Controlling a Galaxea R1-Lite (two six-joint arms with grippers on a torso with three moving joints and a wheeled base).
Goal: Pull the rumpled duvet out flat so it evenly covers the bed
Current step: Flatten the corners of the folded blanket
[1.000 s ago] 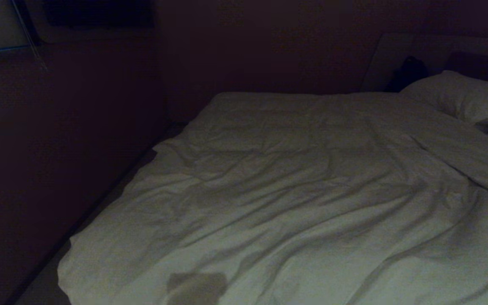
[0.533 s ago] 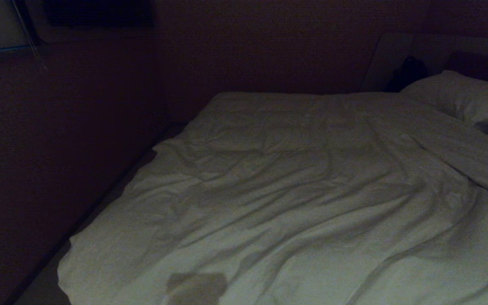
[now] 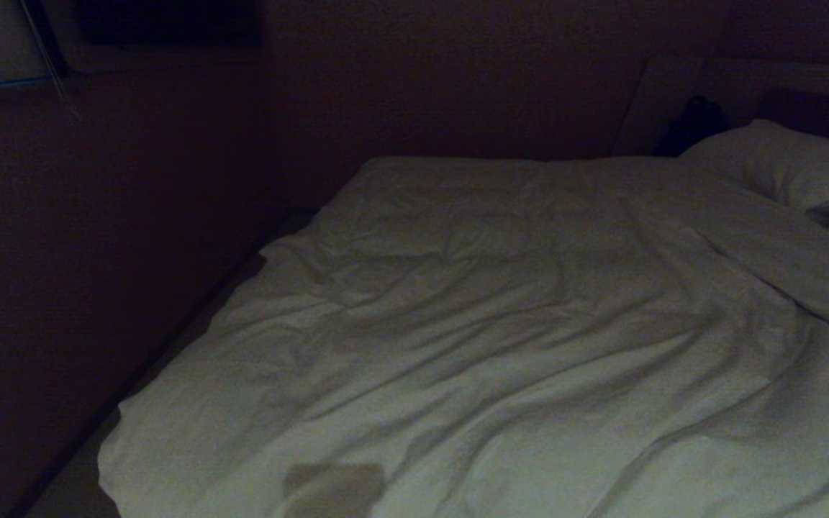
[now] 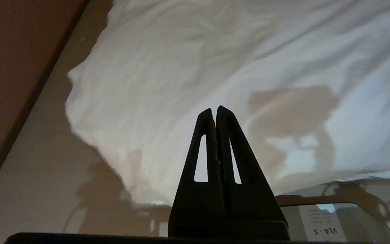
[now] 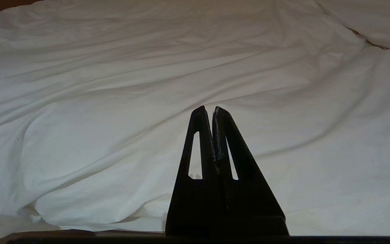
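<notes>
The white duvet (image 3: 501, 338) lies spread over the bed, creased in long folds that run toward its near left corner (image 3: 116, 460). It reaches up to the pillow (image 3: 789, 165) by the dark headboard (image 3: 817, 108). My left gripper (image 4: 214, 110) is shut and empty, and hangs just off the duvet (image 4: 181, 67) near that corner. My right gripper (image 5: 209, 109) is also shut and empty, low over the duvet (image 5: 147, 101) at its near edge. Neither gripper shows in the head view.
A narrow strip of pale floor (image 3: 73, 482) runs between the bed's left side and a dark wall (image 3: 98, 252). Part of my own base with a label (image 4: 320, 223) shows under the left gripper. A dark object (image 3: 699, 119) stands beside the pillow.
The shadow patch at the duvet's near edge has not changed in the head view. The duvet lies as before.
</notes>
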